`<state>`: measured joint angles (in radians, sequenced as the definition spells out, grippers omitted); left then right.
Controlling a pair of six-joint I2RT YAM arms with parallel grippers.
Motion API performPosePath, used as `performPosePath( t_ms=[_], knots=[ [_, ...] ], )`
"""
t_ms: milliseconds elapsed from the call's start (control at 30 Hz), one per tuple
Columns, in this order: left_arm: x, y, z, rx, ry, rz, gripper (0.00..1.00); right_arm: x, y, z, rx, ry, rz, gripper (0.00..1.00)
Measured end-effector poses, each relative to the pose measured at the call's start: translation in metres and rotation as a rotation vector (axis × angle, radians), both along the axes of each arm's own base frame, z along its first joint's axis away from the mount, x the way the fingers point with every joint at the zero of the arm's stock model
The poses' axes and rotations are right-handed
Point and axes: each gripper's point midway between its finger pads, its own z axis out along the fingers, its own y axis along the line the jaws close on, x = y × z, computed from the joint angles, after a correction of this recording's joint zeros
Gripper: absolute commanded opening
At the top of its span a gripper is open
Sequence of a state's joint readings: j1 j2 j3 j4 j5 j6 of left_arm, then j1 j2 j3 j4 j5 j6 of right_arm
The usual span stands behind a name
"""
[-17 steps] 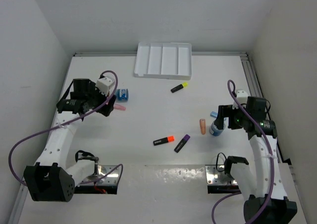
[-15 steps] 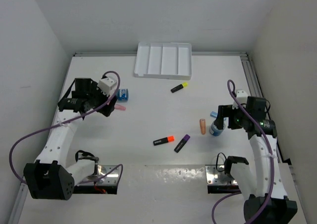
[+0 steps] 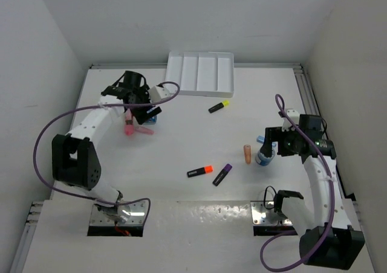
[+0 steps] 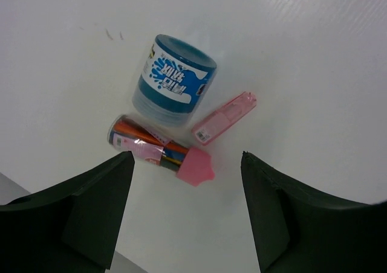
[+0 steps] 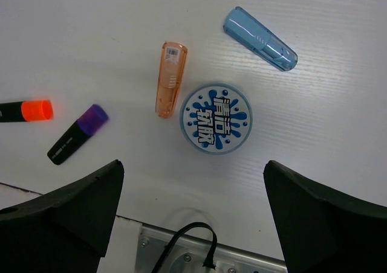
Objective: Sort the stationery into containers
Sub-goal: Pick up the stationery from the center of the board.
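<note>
Only the top view shows the tray (image 3: 199, 92), at twelve o'clock. The peach stick (image 5: 169, 80) lies twelve-to-six. Left gripper (image 4: 184, 159) and right gripper (image 5: 193, 165) gape wide, empty.

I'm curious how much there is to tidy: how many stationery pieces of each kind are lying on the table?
Highlighters: 3
Blue round tubs: 2
Slim sticks: 3
Pink-capped tube: 1
Total: 9

Nine pieces loose on a white table (image 5: 91, 31)
Blue tub (image 5: 216, 118) just beside peach stick (image 5: 170, 78); blue stick (image 5: 260, 38) near; orange highlighter (image 5: 24, 110), purple highlighter (image 5: 78, 134) left.
</note>
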<state>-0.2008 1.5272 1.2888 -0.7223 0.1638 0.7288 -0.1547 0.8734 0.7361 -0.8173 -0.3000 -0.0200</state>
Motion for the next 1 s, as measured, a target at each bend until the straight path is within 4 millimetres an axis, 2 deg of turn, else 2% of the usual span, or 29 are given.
performPosePath(
  t_ms=[133, 300, 433, 700, 833, 1000],
  knots=[
    [0.017, -0.003, -0.019, 0.067, 0.033, -0.078, 0.77, 0.002, -0.001, -0.001, -0.001, 0.01, 0.003, 0.96],
    [0.045, -0.006, -0.03, 0.12, 0.044, -0.149, 0.77, 0.003, -0.001, 0.0, -0.004, 0.011, 0.007, 0.96],
    [0.064, -0.01, -0.047, 0.142, 0.085, -0.197, 0.77, 0.003, -0.001, -0.002, -0.006, 0.019, 0.011, 0.96],
    [0.056, -0.012, -0.086, 0.158, 0.236, -0.259, 0.76, 0.003, -0.002, -0.005, -0.013, 0.032, 0.024, 0.96],
    [0.052, -0.011, -0.097, 0.162, 0.272, -0.272, 0.74, 0.003, -0.002, -0.005, -0.014, 0.034, 0.025, 0.96],
    [0.05, -0.012, -0.104, 0.154, 0.295, -0.278, 0.61, 0.003, -0.002, -0.006, -0.015, 0.036, 0.028, 0.96]
  ],
)
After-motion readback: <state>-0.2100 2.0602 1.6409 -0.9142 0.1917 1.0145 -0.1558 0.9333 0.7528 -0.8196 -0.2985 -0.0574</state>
